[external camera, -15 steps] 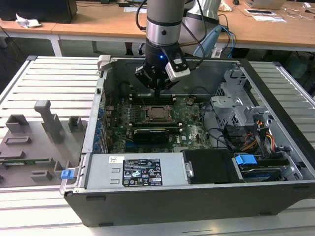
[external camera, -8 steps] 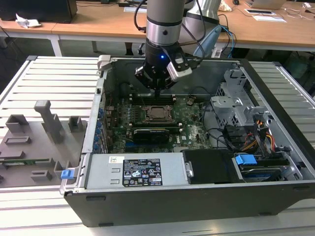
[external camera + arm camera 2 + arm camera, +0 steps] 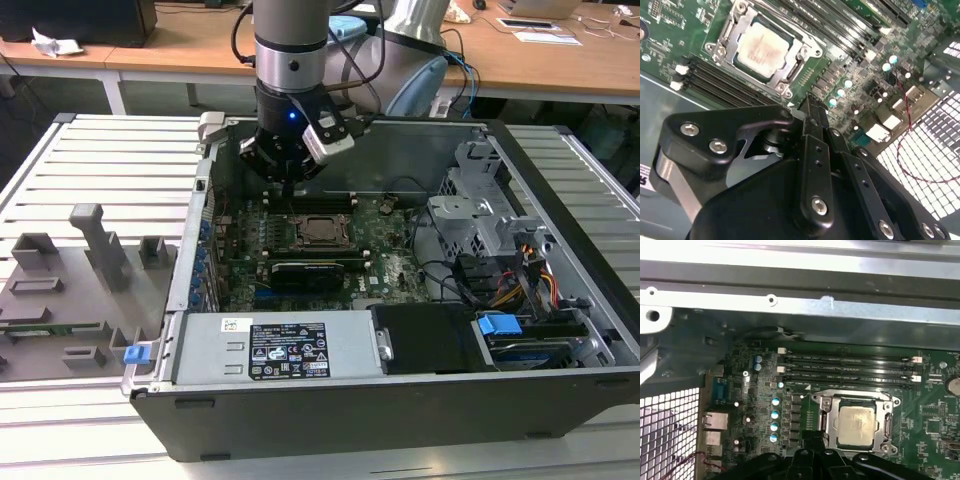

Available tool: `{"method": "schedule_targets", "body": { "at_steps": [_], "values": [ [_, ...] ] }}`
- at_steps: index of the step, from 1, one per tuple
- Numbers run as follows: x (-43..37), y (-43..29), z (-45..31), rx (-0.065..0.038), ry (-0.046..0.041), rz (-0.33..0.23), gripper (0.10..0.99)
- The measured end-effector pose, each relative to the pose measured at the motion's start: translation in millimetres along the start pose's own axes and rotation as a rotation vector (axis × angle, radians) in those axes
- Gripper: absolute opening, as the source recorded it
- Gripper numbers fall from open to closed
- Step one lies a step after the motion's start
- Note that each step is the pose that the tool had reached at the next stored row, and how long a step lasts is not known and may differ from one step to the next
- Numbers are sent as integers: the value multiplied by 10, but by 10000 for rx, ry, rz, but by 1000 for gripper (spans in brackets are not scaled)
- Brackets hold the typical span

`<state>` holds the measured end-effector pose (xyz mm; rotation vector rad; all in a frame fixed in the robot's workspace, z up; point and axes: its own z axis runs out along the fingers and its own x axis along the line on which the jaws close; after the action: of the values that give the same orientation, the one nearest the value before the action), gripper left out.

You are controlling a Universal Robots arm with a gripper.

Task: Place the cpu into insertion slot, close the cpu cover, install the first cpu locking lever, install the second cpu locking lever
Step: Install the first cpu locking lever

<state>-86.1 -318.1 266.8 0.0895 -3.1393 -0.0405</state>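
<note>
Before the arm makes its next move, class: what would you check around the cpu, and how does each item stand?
1. cpu lying flat, square to the board: ok.
2. cover down around the cpu: ok.
3. Levers latched: cannot tell.
4. pincer off the cpu, beside the cover's edge: ok.
5. Nothing loose lying on the cpu: ok.

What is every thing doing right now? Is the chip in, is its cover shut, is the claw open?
cpu: seated flat in its socket.
cpu cover: down, framing the cpu.
gripper: shut, holding nothing, by the socket's corner.
computer case: open, insides showing.
</note>
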Motion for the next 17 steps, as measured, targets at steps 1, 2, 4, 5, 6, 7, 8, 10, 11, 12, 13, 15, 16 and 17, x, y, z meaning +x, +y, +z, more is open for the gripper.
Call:
{"method": "schedule_targets", "body": {
  "at_steps": [1,2,4,5,6,7,8,10,11,12,13,15,16,17],
  "values": [
    [9,6,1,0,0,-1,106],
    [18,12,2,-1,-1,-1,106],
    [57,26,5,0,0,0,106],
    [75,33,8,-1,-1,0,106],
    [89,37,10,-1,-1,0,106],
    [105,43,15,-2,-1,0,106],
    [119,47,19,-1,-1,-1,106],
    [156,79,36,-2,-1,0,106],
    [166,105,45,-2,-1,0,106],
    [168,123,50,-1,0,-1,106],
    [170,144,57,-2,-2,-1,106],
    [173,180,66,-1,-1,1,106],
    [174,198,72,-1,0,0,106],
    [174,215,76,-1,-1,0,106]
  ]
}}
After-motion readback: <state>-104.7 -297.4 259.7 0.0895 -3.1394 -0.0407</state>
